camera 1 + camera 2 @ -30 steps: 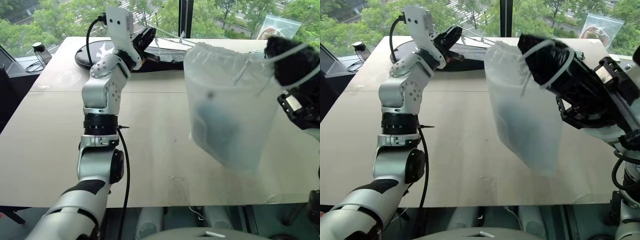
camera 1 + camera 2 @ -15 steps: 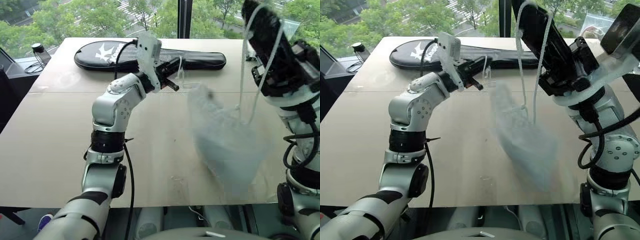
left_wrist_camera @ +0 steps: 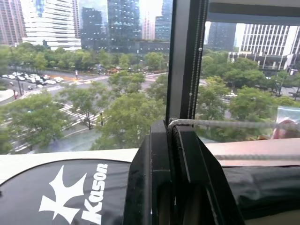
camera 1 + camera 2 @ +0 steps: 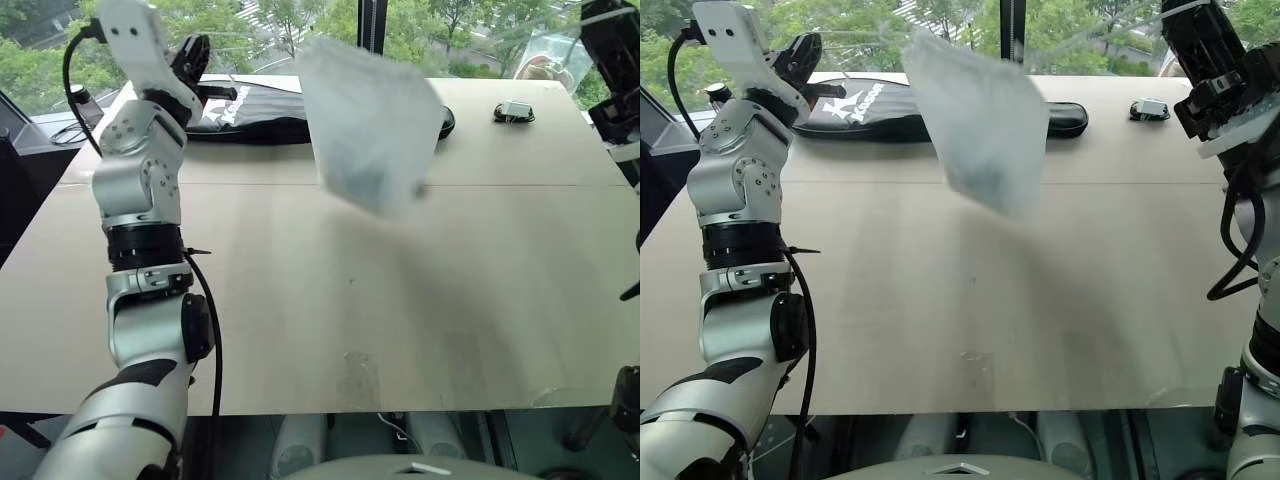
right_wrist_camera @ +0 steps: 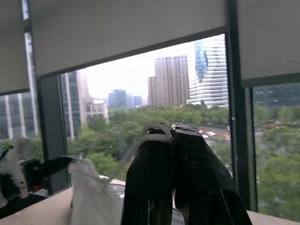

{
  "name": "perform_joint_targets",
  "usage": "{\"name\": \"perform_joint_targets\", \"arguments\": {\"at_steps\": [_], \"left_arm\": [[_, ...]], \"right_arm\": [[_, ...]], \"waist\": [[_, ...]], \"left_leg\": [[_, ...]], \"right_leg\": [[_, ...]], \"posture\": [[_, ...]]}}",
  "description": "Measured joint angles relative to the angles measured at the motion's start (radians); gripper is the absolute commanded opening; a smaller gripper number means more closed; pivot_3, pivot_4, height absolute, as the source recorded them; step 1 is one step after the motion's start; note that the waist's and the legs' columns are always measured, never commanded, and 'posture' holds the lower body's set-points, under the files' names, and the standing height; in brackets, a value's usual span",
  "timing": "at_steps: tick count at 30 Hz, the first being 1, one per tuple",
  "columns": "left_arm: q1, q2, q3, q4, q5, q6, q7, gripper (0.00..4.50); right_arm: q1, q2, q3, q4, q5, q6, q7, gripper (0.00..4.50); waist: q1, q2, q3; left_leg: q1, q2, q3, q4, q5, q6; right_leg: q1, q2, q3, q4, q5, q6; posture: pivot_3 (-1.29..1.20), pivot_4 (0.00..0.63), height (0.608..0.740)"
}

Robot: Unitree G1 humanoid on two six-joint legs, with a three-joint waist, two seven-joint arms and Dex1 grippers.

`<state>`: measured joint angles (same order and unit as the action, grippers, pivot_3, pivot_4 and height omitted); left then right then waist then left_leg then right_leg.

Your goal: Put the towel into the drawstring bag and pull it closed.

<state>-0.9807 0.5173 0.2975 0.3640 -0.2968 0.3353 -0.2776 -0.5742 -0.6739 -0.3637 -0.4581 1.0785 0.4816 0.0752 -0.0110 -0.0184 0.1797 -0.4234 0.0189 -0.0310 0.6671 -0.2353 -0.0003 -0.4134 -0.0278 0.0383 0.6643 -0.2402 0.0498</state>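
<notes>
We see our left gripper (image 4: 193, 62) at the upper left of the head view, clenched on a thin white cord (image 3: 225, 124). Our right gripper (image 4: 1200, 40) is at the upper right, fingers pressed together, also with a cord across it. Between them, upper centre, the drawstring bag (image 4: 368, 125) hangs in the air above the table (image 4: 400, 300), a bluish shape inside it, likely the towel (image 4: 360, 185). Behind it lies a black racket cover (image 4: 250, 110), and a small dark object (image 4: 512, 111) sits further right
</notes>
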Motion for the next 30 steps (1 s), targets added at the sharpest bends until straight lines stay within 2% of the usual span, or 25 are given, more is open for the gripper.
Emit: {"name": "perform_joint_targets", "arguments": {"at_steps": [2,10,20,25,27,30], "left_arm": [[0.049,0.001,0.008,-0.028,-0.001,0.005,0.015,0.06],[0.105,0.001,0.042,-0.042,-0.034,0.021,0.073,0.06],[0.192,0.001,0.06,-0.084,-0.119,0.06,0.099,0.06],[0.227,-0.005,0.099,-0.163,-0.179,0.079,0.1,0.06],[0.255,-0.002,0.123,-0.21,-0.2,0.101,0.099,0.06],[0.385,0.01,0.125,-0.33,-0.234,0.16,0.063,0.06]], "right_arm": [[0.005,0.045,0.002,0.068,-0.075,0.008,-0.08,0.0],[-0.019,0.091,0.007,0.202,-0.225,0.016,-0.174,0.0],[-0.02,0.091,0.006,0.293,-0.338,0.016,-0.189,0.0],[-0.017,0.091,-0.022,0.28,-0.303,0.013,-0.097,0.0],[0.025,0.074,-0.042,0.214,-0.25,0.027,-0.012,0.0],[0.24,0.023,-0.037,0.066,-0.15,0.103,0.147,0.0]], "waist": [[0.0,0.0,0.0],[-0.002,0.0,0.0],[-0.002,0.0,0.0],[-0.003,0.0,0.0],[-0.003,0.0,0.0],[-0.002,0.0,-0.001]], "left_leg": [[0.0,0.0,0.0,0.0,0.0,0.0],[0.0,0.0,0.0,0.0,0.0,0.0],[-0.001,0.0,0.0,-0.001,0.0,0.0],[0.0,0.0,0.0,-0.001,0.0,0.0],[0.0,0.001,0.0,-0.002,0.0,0.0],[0.001,0.003,0.0,-0.005,0.0,0.0]], "right_leg": [[0.0,0.0,0.0,0.0,0.0,0.0],[-0.001,0.0,0.0,0.001,0.0,0.0],[-0.001,0.0,0.0,0.0,0.0,0.0],[-0.001,0.0,0.0,0.0,0.0,0.0],[-0.001,0.0,0.0,0.0,0.0,0.0],[0.0,-0.001,0.0,-0.002,0.0,0.0]], "posture": [[0.0,0.15,0.74],[0.0,0.15,0.74],[0.0,0.15,0.74],[0.0,0.15,0.74],[0.0,0.15,0.74],[0.0,0.15,0.74]]}}
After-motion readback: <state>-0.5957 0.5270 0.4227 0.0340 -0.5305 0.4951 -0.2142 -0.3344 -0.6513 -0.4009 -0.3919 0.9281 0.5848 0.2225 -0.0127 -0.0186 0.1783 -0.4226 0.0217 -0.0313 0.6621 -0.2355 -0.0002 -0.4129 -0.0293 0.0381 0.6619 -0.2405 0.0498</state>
